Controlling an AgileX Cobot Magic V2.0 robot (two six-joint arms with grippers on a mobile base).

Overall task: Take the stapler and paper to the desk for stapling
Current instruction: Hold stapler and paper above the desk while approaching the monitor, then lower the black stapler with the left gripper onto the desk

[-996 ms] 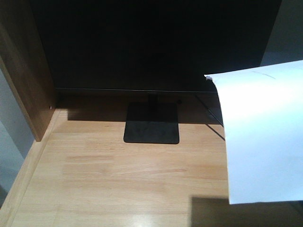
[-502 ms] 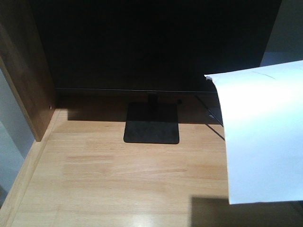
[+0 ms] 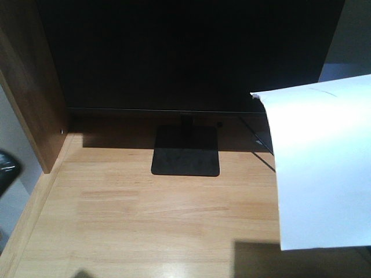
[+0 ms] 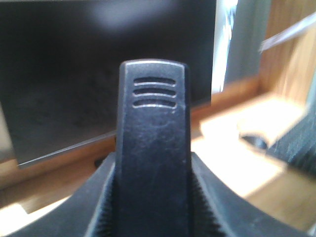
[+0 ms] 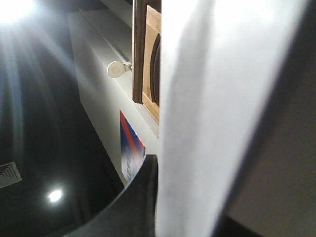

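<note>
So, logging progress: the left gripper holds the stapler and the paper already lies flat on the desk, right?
No: the paper is held up above the desk, casting a shadow under it, as the front view shows. The left gripper does hold the stapler.

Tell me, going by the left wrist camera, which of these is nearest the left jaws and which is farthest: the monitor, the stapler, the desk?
1. The stapler: held between the left jaws, in the centre of the view.
2. The desk: just beyond and below, pale wood showing on both sides.
3. The monitor: farthest, standing at the back of the desk, upper left.
</note>
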